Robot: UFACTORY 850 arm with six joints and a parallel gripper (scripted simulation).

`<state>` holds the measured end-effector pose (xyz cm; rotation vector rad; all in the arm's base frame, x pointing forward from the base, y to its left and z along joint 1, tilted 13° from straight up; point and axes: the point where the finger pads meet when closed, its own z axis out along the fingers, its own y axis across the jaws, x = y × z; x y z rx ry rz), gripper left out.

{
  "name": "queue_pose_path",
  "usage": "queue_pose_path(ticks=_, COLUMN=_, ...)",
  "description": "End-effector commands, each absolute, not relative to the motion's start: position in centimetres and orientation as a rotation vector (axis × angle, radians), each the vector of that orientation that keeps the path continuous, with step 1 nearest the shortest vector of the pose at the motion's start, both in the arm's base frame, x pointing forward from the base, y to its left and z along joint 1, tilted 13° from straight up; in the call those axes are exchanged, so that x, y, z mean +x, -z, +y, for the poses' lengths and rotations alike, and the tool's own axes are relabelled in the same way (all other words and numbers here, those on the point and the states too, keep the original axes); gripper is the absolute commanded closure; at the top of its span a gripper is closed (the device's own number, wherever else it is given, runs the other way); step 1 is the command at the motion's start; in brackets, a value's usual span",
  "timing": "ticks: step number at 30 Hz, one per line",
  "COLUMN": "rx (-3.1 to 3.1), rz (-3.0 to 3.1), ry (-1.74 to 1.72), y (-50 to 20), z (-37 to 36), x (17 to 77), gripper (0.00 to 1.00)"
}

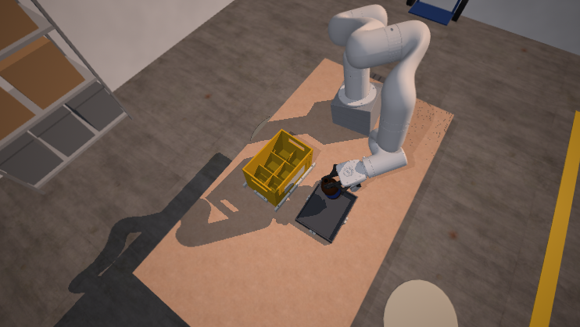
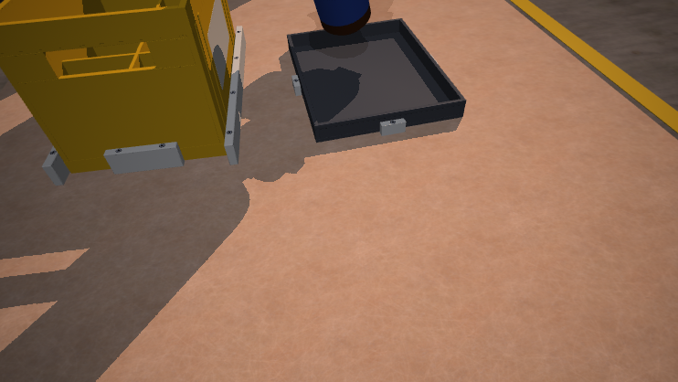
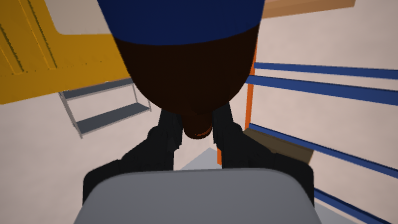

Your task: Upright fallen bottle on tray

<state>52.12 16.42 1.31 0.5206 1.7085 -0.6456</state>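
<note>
My gripper (image 1: 333,181) (image 3: 196,99) is shut on the neck of the bottle (image 1: 330,189) (image 2: 342,14) (image 3: 190,65), a dark brown bottle with a blue label. In the wrist view the two black fingers clamp the neck and the body fills the upper middle. The bottle hangs upright, its base a little above the far end of the dark tray (image 1: 324,215) (image 2: 393,113). In the exterior view only the bottle's lower part shows at the top edge, with its shadow on the tray floor. The yellow crate (image 1: 277,166) (image 2: 113,104) stands left of the tray.
The crate and the tray sit on a tan board (image 1: 263,260) (image 2: 427,237), held by small grey blocks (image 2: 142,156). The arm's base (image 1: 355,109) stands behind them. A metal shelf rack (image 1: 48,89) is at the far left, a yellow floor line (image 1: 557,219) at the right.
</note>
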Motion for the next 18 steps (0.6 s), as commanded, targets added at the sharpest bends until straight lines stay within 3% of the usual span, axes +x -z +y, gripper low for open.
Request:
queue_pose_path(ticks=1, rx=0.521, rz=1.707, ry=0.644, y=-1.0, z=16.4, x=52.2, gripper=1.00)
queue_pose_path(ticks=18, rx=0.521, rz=1.707, ry=0.644, y=0.8, z=16.0, x=52.3, gripper=1.00)
